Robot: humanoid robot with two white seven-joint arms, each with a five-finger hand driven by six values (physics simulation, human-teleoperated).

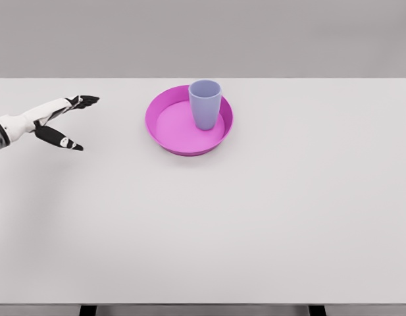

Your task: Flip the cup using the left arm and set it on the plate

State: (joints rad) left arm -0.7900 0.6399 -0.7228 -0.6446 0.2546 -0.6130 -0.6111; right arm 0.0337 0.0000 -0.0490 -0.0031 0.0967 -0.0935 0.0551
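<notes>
A pale blue cup [205, 104] stands upright, mouth up, on the right part of a magenta plate [179, 128] at the table's far middle. My left hand [74, 122] hovers at the far left of the table, well apart from the plate, its fingers spread and holding nothing. The right arm does not show.
The white table [255, 217] fills the view, with its front edge near the bottom of the picture and a grey wall behind it.
</notes>
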